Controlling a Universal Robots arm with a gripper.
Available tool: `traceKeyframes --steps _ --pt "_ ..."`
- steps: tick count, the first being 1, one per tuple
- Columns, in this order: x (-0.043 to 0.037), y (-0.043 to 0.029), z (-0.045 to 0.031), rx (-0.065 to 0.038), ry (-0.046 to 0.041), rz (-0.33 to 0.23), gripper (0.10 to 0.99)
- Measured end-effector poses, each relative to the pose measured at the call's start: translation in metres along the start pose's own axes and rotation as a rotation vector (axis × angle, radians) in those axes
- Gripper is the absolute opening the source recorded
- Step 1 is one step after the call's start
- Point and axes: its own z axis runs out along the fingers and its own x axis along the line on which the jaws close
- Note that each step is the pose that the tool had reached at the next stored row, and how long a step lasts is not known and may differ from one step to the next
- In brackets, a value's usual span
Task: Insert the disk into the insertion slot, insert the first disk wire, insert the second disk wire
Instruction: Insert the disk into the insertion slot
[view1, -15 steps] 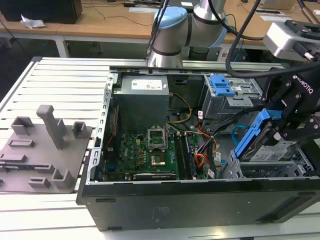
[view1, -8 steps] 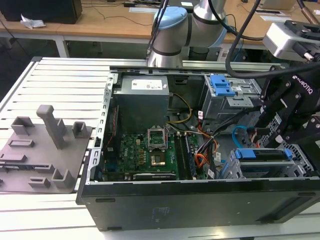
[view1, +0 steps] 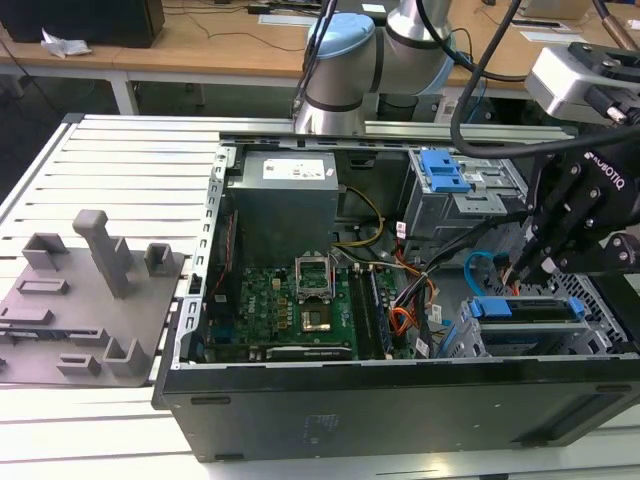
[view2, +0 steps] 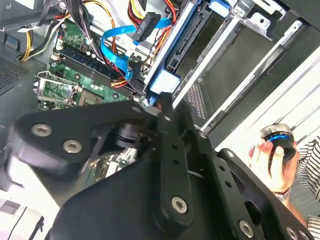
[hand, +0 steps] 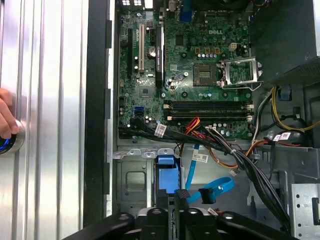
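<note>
Disk (view1: 528, 310) in slot (view1: 462, 345), 4 o'clock of the case (view1: 400, 405). Gripper (view1: 520, 268) closing near it. We judge step one underway, and seating calls for a straight push.

The second disk wire (hand: 220, 186) is light blue, the disk (view1: 525, 310) has a bright blue frame, the motherboard (hand: 200, 65) is green, the gripper (view1: 528, 262) is black, and a sleeve (view2: 311, 155) has black-and-white stripes.

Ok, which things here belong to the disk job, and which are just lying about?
Job: disk, insertion slot, light-blue cable, pincer.
Lying about: grey fixture plate, power supply, motherboard, blue-latched grey cage.
</note>
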Motion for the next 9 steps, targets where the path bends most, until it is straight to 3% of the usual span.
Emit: traceKeyframes --steps 1,2,9 --pt "0.0 0.0 0.0001 0.0 -0.0001 0.0 0.176" --pt "0.0 0.0 0.0002 0.0 -0.0001 0.0 0.118" --pt "-0.0001 -0.0012 0.0008 0.0 -0.0004 0.0 0.106"
